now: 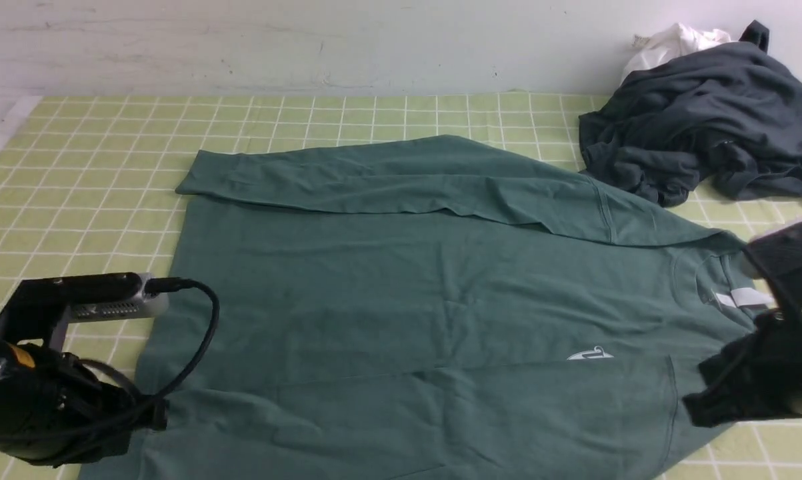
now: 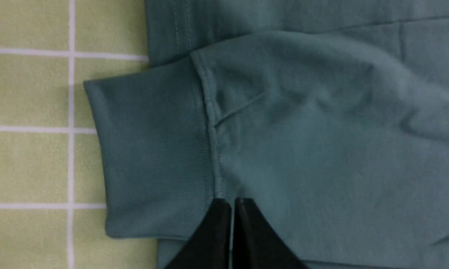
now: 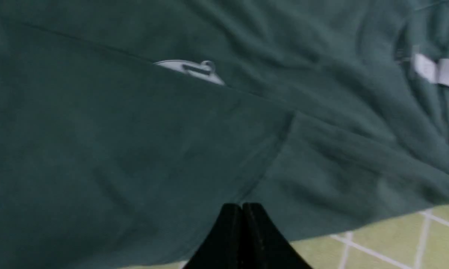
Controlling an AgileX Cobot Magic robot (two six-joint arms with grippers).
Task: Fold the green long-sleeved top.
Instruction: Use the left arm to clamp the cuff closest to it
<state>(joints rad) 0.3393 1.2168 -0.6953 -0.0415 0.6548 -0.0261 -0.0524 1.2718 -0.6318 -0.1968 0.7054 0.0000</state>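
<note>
Both your grippers are clenched: left gripper (image 2: 231, 203) over the cuff (image 2: 153, 149) of the green long-sleeved top (image 1: 407, 300), lower left; right gripper (image 3: 242, 206) lower right.

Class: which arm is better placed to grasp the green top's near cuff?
Left: the left claw hangs shut at the cuff of the green top; the right claw is over the shoulder seam, near the neck label.

Robot test lab: a grid-checked cover (image 1: 374, 113) lies under the top (image 1: 407, 287), a bare white wall (image 1: 307, 40) behind it, a cabled black arm (image 1: 34, 393) at its hem, spare clothes (image 1: 707, 127) heaped past its shoulder.
</note>
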